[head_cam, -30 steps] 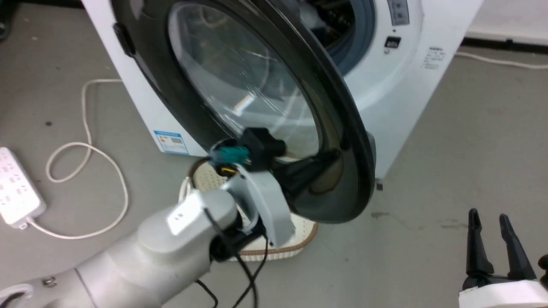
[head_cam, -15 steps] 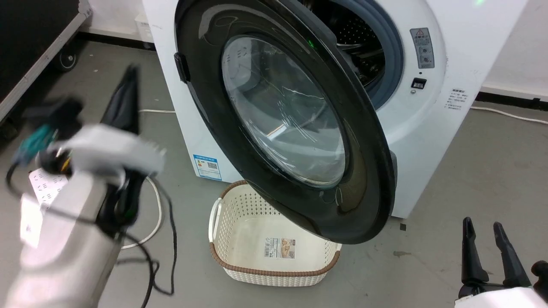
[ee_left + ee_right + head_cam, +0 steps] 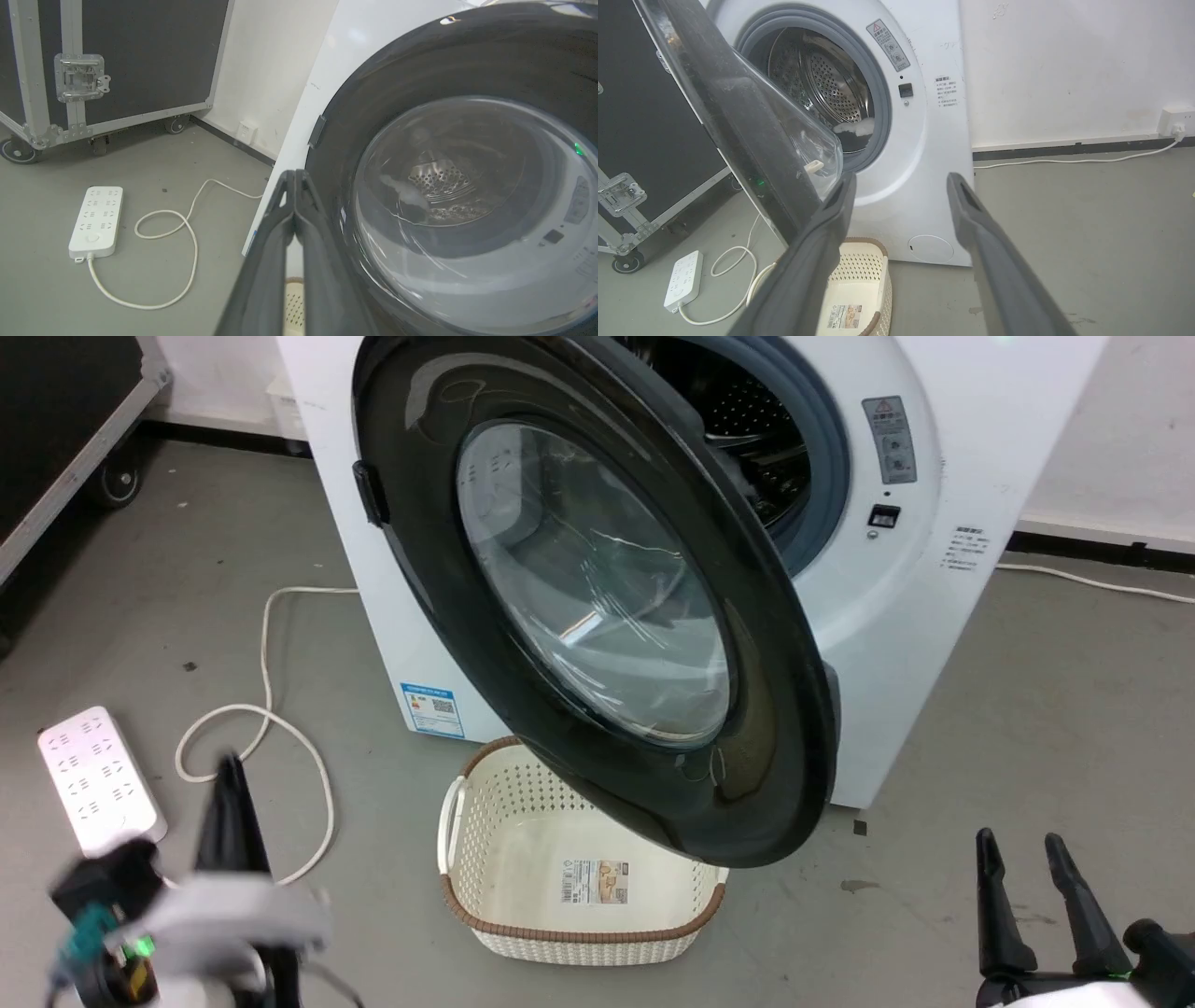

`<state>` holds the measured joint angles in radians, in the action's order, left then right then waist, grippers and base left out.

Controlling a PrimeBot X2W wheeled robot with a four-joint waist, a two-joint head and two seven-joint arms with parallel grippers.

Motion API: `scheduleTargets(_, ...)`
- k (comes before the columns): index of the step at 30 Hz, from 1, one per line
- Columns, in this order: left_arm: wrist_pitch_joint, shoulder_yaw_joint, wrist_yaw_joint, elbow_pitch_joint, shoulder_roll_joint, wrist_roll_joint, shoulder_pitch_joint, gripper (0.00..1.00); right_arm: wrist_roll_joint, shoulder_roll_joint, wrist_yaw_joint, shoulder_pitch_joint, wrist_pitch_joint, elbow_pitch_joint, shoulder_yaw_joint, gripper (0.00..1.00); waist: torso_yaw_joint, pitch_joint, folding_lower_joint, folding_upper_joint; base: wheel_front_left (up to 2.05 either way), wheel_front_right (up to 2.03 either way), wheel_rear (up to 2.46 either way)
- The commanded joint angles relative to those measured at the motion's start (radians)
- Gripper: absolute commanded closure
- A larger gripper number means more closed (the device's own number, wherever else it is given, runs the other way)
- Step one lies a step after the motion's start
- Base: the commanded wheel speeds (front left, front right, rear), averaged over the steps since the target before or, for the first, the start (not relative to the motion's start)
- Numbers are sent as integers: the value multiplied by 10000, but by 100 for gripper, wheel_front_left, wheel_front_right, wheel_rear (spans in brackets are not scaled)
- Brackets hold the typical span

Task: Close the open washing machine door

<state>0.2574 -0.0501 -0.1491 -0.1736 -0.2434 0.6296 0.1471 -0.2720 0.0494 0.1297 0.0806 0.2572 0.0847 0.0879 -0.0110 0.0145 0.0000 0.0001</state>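
Head view, left to right. Black wheeled case (image 3: 56, 420) at the floor's (image 3: 1027, 691) far left edge. Nearer, a white strip (image 3: 98, 779) lies flat on the floor, with its cord (image 3: 271, 709) looping toward the washer (image 3: 934, 569). Left claw (image 3: 227, 775) is low at the left, blurred, just beside the strip and well apart from the door (image 3: 597, 607). In the left wrist view its fingers are pressed together tip to tip, with nothing between them.

Cream basket (image 3: 579, 915) with a brown rim sits on the floor just in front of the washer, below the door's lower edge. There is a label on its bottom.

The door stands swung out at an angle from the washer front. Its left edge is near the washer's left side and its right edge is out toward the camera. It overhangs the basket and does not appear to touch it. Nothing lies between the door and the opening. Behind it are the grey ring (image 3: 822, 476) and steel drum (image 3: 822, 79). A pale lump (image 3: 853, 128) lies at the drum's lip; can't tell what it is.

Right claw (image 3: 1018, 840) is low at the right over bare floor, well apart from the door. Its fingers are spread wide and hold nothing. A white cable (image 3: 1102, 583) runs along the floor's far right edge by the wall (image 3: 1120, 429).
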Motion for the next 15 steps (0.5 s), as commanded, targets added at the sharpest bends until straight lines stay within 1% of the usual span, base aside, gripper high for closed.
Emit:
scheduleTargets(1, 43, 43, 66, -13, 78, -132, -235, 100, 48, 8, 10, 128, 45, -67, -33, 0, -39, -18, 0, -1, 0, 0, 0)
scheduleTargets(5, 43, 246, 284, -161, 379, -511, -879, 100, 129, 8, 10, 223, 45, -173, -99, 0, -97, -28, 0, -1, 0, 0, 0)
scheduleTargets(10, 43, 255, 552, -193, 331, -1129, -995, 100, 209, 8, 10, 227, 46, -574, -75, 0, -61, -26, 0, -1, 0, 0, 0)
scheduleTargets(11, 43, 204, 581, -214, 310, -1238, -991, 100, 221, 8, 10, 213, 46, -691, -95, 53, -47, -24, 0, -1, 0, 0, 0)
scheduleTargets(12, 43, 154, 594, -226, 299, -1326, -978, 100, 265, 8, 10, 197, 46, -815, -173, 100, -29, -14, 0, -1, 0, 0, 0)
scheduleTargets(13, 43, 111, 600, -238, 291, -1394, -956, 100, 254, 8, 10, 175, 46, -936, -280, 100, -9, -3, 0, -1, 0, 0, 0)
scheduleTargets(14, 43, -11, 682, -300, 262, -1489, -864, 16, 351, 8, 10, 16, 46, -1411, -910, 100, 45, 40, 0, -1, 0, 0, 0)
scheduleTargets(15, 43, -44, 688, -327, 245, -1518, -831, 4, 410, 8, 10, -46, 46, -1567, -1224, 100, 64, 53, 0, -1, 0, 0, 0)
